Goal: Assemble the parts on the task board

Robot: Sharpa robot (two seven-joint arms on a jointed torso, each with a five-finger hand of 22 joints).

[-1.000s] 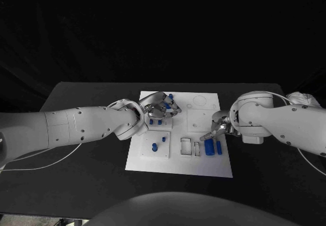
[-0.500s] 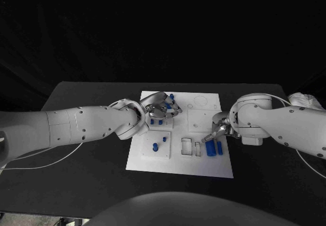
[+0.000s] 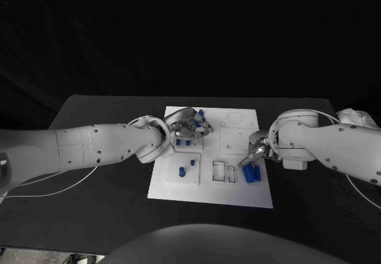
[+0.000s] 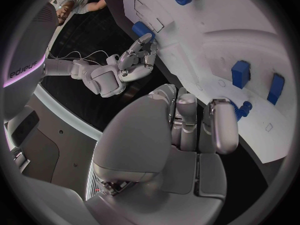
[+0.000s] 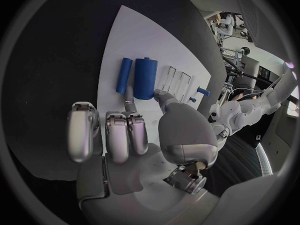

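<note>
Hands over white board

White rectangular task board [image 3: 208, 190] mid-table. Left hand [image 3: 186, 127] fingers curled, holding nothing over board's far-left. Right hand [image 3: 252, 153] holds wide blue cylinder [image 5: 146, 78] beside slim blue cylinder [image 5: 124, 75].

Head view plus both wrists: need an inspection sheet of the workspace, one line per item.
Surface: black table, with the white task board at its middle.
Job's things: two blue parts lie side by side near the board's right edge; small blue parts stand left of the empty slots.
Clutter: nothing seen.
Hands: left hand over the board's upper left, a small blue part at its fingertips, not held; right hand holds the wider of the two blue parts.
Cables: white cable on the table's left.
Surroundings: dark.
</note>
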